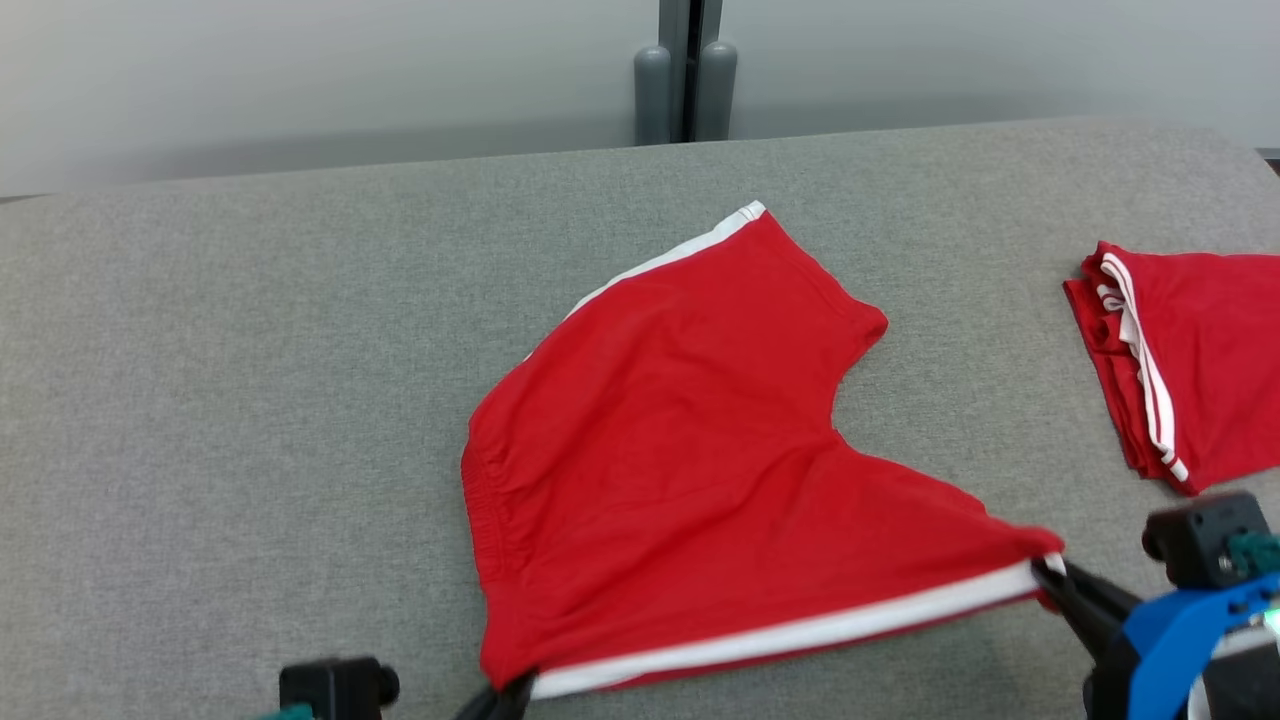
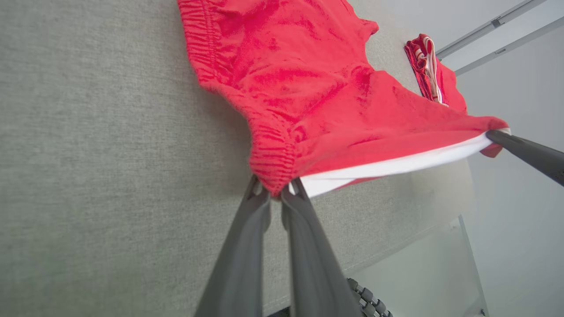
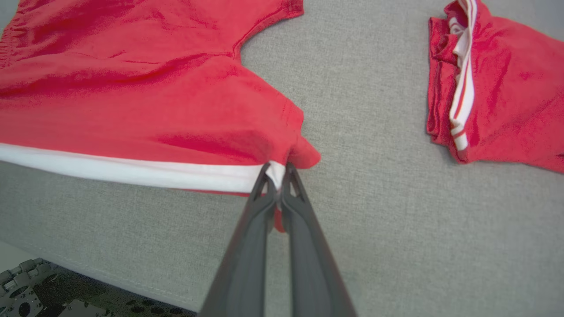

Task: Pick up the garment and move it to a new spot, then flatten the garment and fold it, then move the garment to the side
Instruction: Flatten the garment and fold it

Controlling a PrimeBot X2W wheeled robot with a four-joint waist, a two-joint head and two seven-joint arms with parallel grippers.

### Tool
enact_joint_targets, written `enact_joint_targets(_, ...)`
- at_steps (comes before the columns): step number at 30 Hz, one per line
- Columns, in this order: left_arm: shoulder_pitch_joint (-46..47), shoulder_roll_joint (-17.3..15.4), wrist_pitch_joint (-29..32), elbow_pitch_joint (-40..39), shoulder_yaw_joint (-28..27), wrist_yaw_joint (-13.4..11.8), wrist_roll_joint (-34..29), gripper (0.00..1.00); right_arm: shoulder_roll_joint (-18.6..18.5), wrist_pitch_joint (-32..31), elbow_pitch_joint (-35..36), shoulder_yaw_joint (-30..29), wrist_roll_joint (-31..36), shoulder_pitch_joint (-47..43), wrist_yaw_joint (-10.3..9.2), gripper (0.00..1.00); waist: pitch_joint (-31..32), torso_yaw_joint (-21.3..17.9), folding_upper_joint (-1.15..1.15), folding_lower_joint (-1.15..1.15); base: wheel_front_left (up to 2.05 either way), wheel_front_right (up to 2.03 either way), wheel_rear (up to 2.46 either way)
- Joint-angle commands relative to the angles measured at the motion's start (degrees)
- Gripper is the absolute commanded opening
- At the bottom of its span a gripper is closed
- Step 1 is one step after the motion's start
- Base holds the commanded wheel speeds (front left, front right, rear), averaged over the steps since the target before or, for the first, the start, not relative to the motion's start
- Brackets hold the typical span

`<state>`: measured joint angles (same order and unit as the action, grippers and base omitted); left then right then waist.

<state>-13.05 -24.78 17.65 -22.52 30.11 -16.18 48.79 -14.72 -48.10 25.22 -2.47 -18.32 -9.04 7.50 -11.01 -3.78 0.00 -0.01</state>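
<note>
The red garment (image 1: 680,440) lay spread near the middle of the grey table (image 1: 250,400). The left pincer (image 2: 276,191) was clenched on its near waistband corner. The right pincer (image 3: 276,176) was clenched on the near white-striped hem corner. A folded red cloth (image 1: 1200,360) lay to the right, apart.

Folded red shorts (image 1: 1200,370), grey fabric table (image 1: 250,400)
</note>
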Motion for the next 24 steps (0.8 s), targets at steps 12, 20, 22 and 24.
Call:
enact_joint_targets(12, 18.8, 4.4, 1.2, 9.4, -3.2, 2.9, 1.0, 0.0, -7.7, 11.0, -19.6, 10.1, -1.9, 28.6, 0.0, 0.0, -3.9, 3.3, 0.0, 0.01, 0.0, 0.0, 0.0)
enact_joint_targets(20, 29.4, 8.2, 0.2, 20.3, -3.9, 5.7, 1.4, 0.0, -7.7, 17.8, -37.6, 19.5, -5.0, 48.1, 0.0, 0.0, -9.5, 6.2, 0.0, 0.01, 0.0, 0.0, 0.0)
enact_joint_targets(22, 32.0, 9.4, -0.3, 22.8, -3.9, 6.1, 1.3, 0.0, -7.6, 19.5, -41.4, 21.5, -5.5, 52.0, 0.0, 0.0, -10.8, 7.1, 0.0, 0.01, 0.0, 0.0, 0.0)
enact_joint_targets(24, 34.1, 10.7, -0.9, 25.2, -4.0, 6.6, 1.6, 0.0, -7.4, 20.8, -45.2, 23.4, -5.6, 55.1, 0.01, 0.0, -11.7, 7.9, 0.0, 0.01, 0.0, 0.0, 0.0)
